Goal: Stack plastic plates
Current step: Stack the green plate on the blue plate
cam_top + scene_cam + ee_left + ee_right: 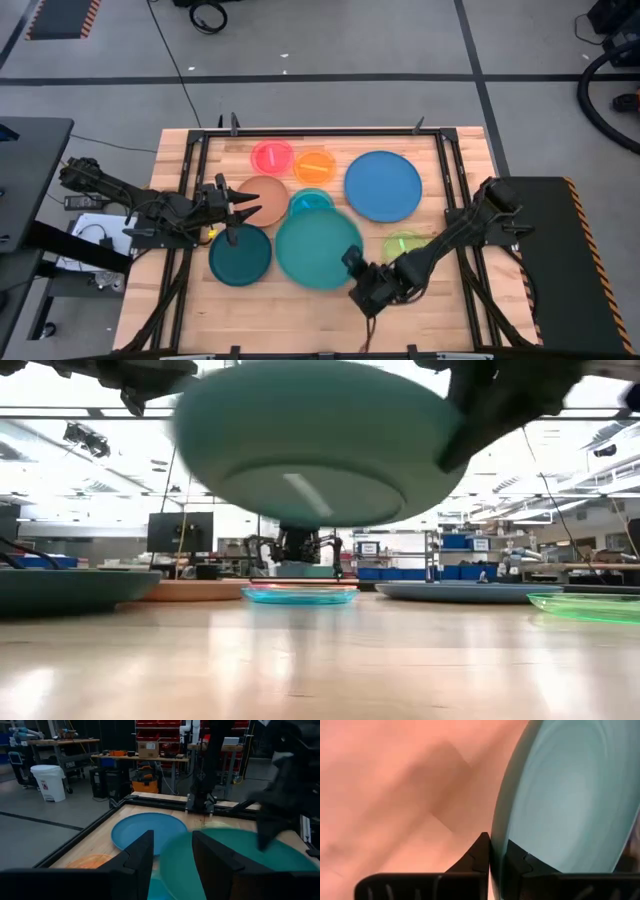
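The large teal plate [318, 248] hangs in the air above the table's middle, showing its underside in the low view [310, 440]. My right gripper [354, 262] is shut on its near-right rim. My left gripper [235, 210] is open and hovers over the tan plate [262, 198], touching nothing. Lying flat on the wood are the blue plate [383, 185], the pink plate [271, 156], the orange plate [314, 165], the cyan plate [311, 202] and the lime green plate [405, 246]. My right gripper [496, 847] pinches the teal plate's rim [497, 827] between its two fingers, one on the upper face and one on the underside. It comes from the table's near right, slanting toward the far left. The plate is lifted clear of the table [310, 440], roughly level.
A black frame [440, 160] runs around the wooden work area. The cyan plate is partly covered from above by the lifted teal plate. Bare wood lies along the near edge [300, 315]. The left wrist view shows the blue plate [150, 832] and my right arm [285, 785] ahead.
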Robot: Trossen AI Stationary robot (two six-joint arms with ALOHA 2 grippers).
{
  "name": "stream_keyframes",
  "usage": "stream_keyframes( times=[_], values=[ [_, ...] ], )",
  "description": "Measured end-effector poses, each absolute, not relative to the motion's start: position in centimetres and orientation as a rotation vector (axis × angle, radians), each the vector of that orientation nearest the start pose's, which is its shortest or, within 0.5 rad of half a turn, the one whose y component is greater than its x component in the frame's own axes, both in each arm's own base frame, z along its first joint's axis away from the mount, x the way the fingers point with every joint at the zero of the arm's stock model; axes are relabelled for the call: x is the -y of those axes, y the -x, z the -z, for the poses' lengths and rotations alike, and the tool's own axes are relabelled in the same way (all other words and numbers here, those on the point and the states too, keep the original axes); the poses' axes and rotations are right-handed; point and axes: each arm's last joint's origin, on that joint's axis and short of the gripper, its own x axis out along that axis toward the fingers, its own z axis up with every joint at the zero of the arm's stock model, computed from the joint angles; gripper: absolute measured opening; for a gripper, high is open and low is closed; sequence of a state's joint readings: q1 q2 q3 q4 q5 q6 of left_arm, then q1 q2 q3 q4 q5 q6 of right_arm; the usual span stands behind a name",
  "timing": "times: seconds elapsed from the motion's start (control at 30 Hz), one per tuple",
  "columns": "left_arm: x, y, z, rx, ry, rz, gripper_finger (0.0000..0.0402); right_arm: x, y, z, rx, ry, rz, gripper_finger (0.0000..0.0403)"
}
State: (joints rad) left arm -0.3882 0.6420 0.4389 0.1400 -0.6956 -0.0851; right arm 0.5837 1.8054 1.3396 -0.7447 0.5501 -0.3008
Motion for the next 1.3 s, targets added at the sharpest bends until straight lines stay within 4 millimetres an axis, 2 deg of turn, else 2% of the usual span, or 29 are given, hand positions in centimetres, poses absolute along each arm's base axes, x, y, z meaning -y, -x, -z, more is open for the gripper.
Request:
stream_keyframes(
  times=[0.13,0.3,0.47,0.63,0.97,1.3],
  values=[
    [4.0,-14.6,-26.5,-0.043,0.051,-0.31,0.0142,-15.2,-30.7,-22.6,-1.149,0.766,-0.018,0.0028],
    [4.0,-14.6,-26.5,-0.043,0.051,-0.31,0.0142,-11.3,-30.6,-22.5,-1.304,0.586,0.206,0.0028],
    [4.0,-14.6,-26.5,-0.044,0.05,-0.31,0.0142,-7.9,-30.8,-22.4,-1.373,0.397,0.417,0.0028],
    [4.0,-14.6,-26.5,-0.044,0.05,-0.31,0.0142,-5.4,-30.5,-20.9,-1.44,0.278,0.502,0.0028],
    [4.0,-14.6,-26.5,-0.044,0.049,-0.31,0.0142,-2.6,-29.4,-17.3,-1.513,0.214,0.521,0.0028],
    [3.8,-14.6,-26.6,-0.031,0.069,-0.339,0.0142,-2.0,-28.9,-16.3,-1.536,0.186,0.524,0.0032]
  ],
)
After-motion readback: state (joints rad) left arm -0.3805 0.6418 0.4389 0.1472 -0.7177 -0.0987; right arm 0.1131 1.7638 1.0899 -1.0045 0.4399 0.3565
